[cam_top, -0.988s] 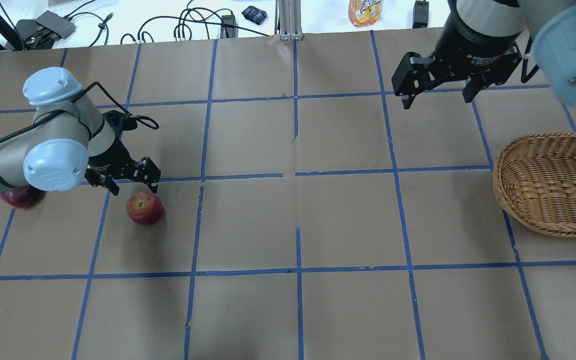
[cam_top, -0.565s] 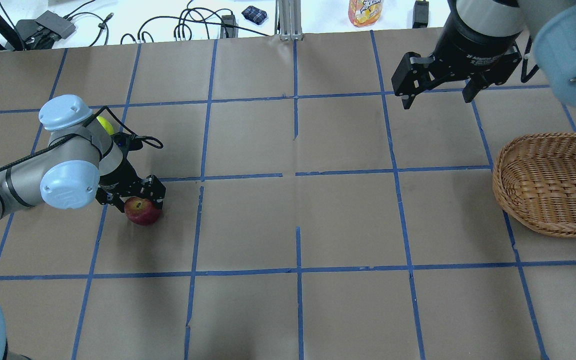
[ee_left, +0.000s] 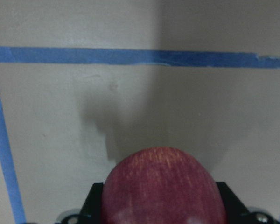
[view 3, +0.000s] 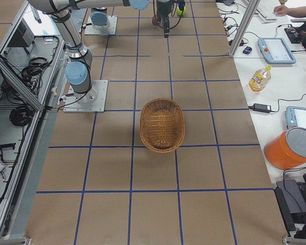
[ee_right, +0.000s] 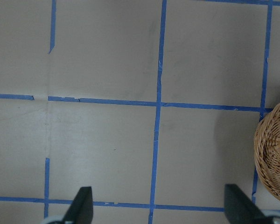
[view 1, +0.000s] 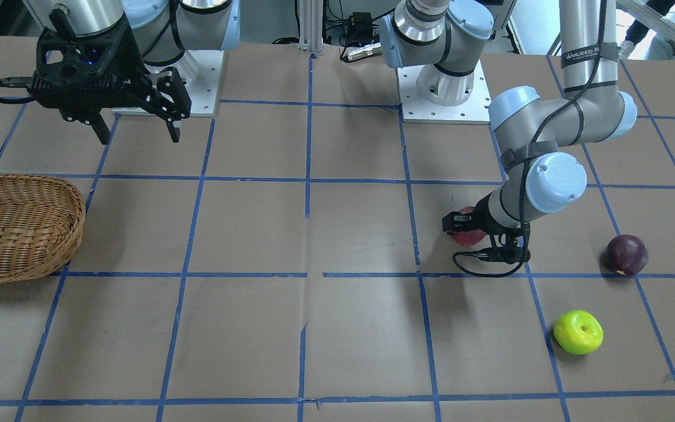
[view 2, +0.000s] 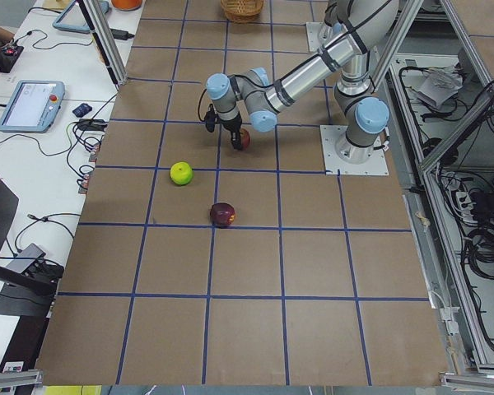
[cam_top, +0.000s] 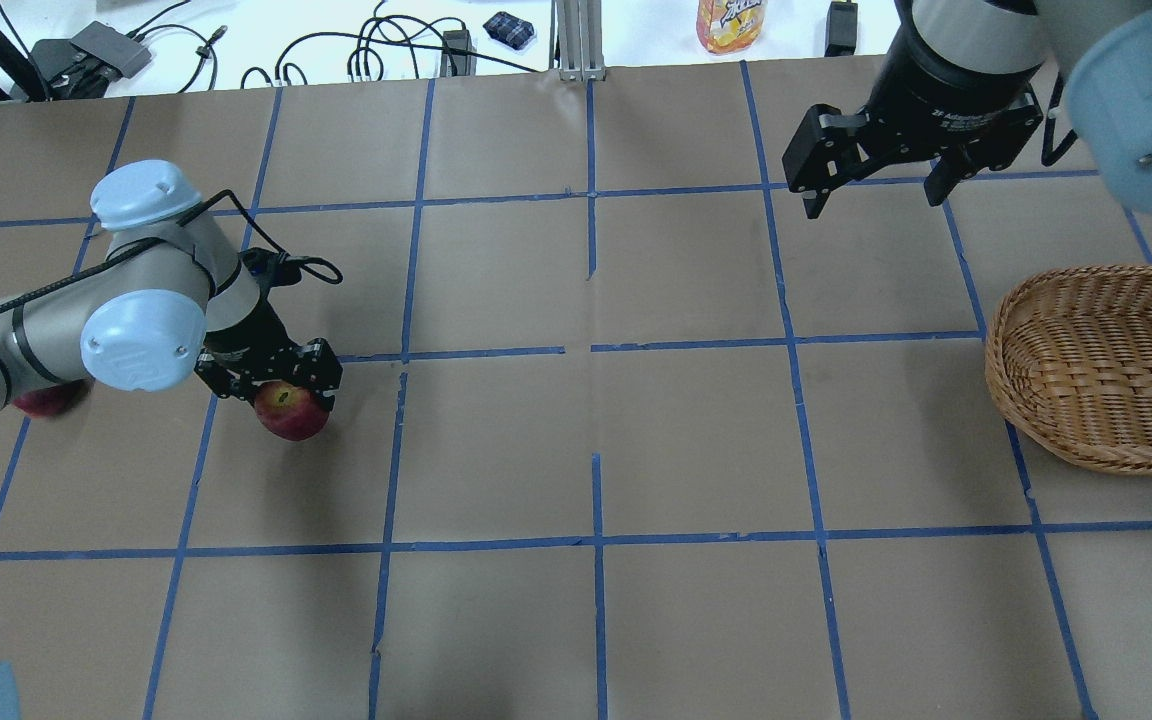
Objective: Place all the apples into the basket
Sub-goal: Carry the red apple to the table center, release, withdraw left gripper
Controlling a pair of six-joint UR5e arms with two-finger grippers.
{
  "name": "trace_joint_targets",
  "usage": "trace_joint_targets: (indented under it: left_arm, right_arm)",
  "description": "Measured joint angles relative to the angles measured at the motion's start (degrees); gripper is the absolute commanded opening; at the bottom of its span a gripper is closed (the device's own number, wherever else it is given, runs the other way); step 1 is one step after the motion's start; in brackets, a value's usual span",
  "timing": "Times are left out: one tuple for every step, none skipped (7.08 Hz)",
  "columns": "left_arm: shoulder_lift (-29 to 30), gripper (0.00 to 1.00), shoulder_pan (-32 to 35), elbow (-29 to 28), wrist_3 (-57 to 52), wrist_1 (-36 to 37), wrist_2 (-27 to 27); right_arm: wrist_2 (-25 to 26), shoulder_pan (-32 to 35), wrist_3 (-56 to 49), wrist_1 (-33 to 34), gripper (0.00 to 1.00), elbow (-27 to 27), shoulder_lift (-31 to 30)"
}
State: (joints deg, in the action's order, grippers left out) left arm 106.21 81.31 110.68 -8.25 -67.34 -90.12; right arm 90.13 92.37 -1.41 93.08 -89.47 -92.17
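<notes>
The red apple (cam_top: 293,413) sits between the fingers of my left gripper (cam_top: 279,388), which is shut on it at the table's left; the left wrist view shows the apple (ee_left: 162,179) filling the jaws. It also shows in the front view (view 1: 467,235). The dark purple apple (view 1: 626,254) lies further left, mostly hidden under my arm in the overhead view (cam_top: 39,402). The yellow-green apple (view 1: 578,332) lies beyond it, hidden in the overhead view. The wicker basket (cam_top: 1106,370) stands at the right edge. My right gripper (cam_top: 876,200) hangs open and empty, high at the back right.
An orange drink bottle (cam_top: 731,22) and cables lie beyond the table's far edge. The two arm bases (view 1: 446,88) stand on my side of the table. Blue tape lines grid the brown paper surface between the apples and the basket.
My left gripper has come down over the red apple and shut on it, then shifted slightly right. The right arm has not moved.
</notes>
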Motion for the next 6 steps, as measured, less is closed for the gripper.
trace_joint_targets:
  left_arm:
    - [0.5, 0.0, 7.0, -2.9, 5.2, -1.1, 0.6]
    - [1.8, 0.0, 13.7, -4.7, 10.0, 1.3, 2.3]
    - [3.6, 0.0, 18.4, -5.6, 15.2, 5.6, 7.2]
    - [5.6, 0.0, 21.3, -6.0, 21.1, 10.1, 12.4]
    - [7.6, 0.0, 23.7, -6.2, 25.6, 14.6, 15.2]
    - [9.4, 0.99, 25.4, -6.4, 28.3, 17.6, 16.1]
  right_arm:
    - [0.0, 0.0, 0.0, 0.0, 1.0, 0.0, 0.0]
    - [0.0, 0.0, 0.0, 0.0, 1.0, 0.0, 0.0]
    - [0.0, 0.0, 0.0, 0.0, 1.0, 0.0, 0.0]
    - [0.0, 0.0, 0.0, 0.0, 1.0, 0.0, 0.0]
    - [0.0, 0.0, 0.0, 0.0, 1.0, 0.0, 0.0]
    - [0.0, 0.0, 0.0, 0.0, 1.0, 0.0, 0.1]
